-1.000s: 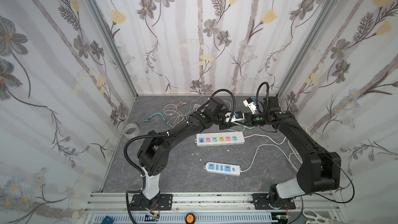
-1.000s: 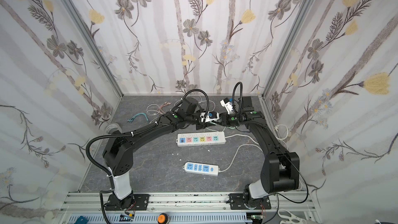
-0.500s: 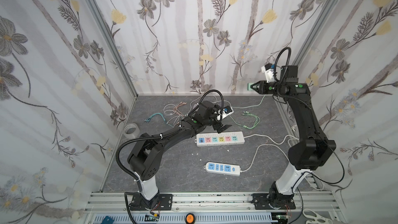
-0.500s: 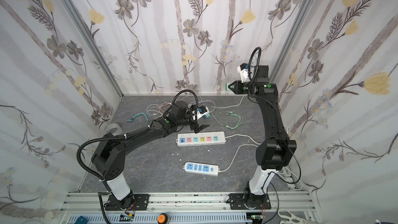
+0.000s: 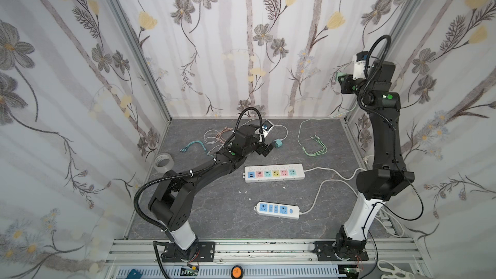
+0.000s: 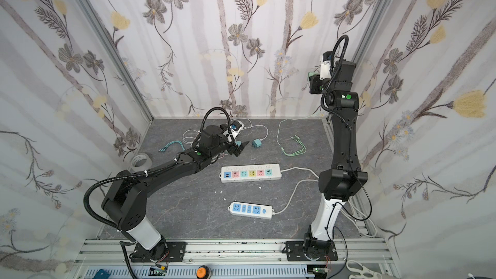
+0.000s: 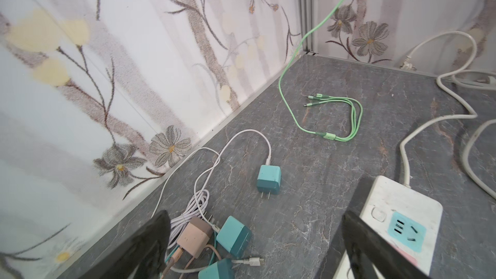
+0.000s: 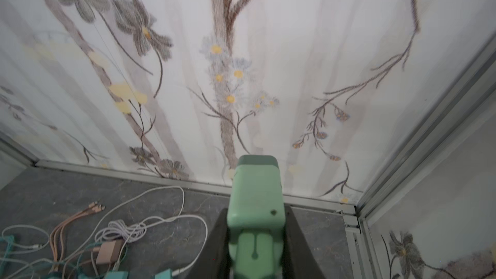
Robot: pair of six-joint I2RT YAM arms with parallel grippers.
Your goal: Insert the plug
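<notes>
High up by the back right corner, my right gripper (image 5: 340, 79) (image 6: 311, 77) (image 8: 256, 220) is shut on a light green plug (image 8: 256, 191) (image 5: 338, 77), whose far end points at the back wall. Its green cable (image 7: 335, 114) (image 5: 316, 147) hangs down to the table. My left gripper (image 5: 264, 149) (image 6: 239, 148) (image 7: 255, 220) is open and empty, low over the table. A teal plug (image 7: 269, 179) (image 5: 278, 144) lies just ahead of it. The white power strip with coloured sockets (image 5: 273, 173) (image 6: 251, 173) lies in the middle of the table.
A smaller white strip with blue sockets (image 5: 277, 209) lies nearer the front. Two teal plugs (image 7: 234, 236), a pink plug (image 7: 195, 237) and tangled cables sit by the left gripper. A tape roll (image 5: 163, 161) is at the left wall. White cords (image 5: 330, 181) trail right.
The right arm rose from the table's middle to the back right corner, carrying the green plug. The left gripper opened and pulled back to the left.
</notes>
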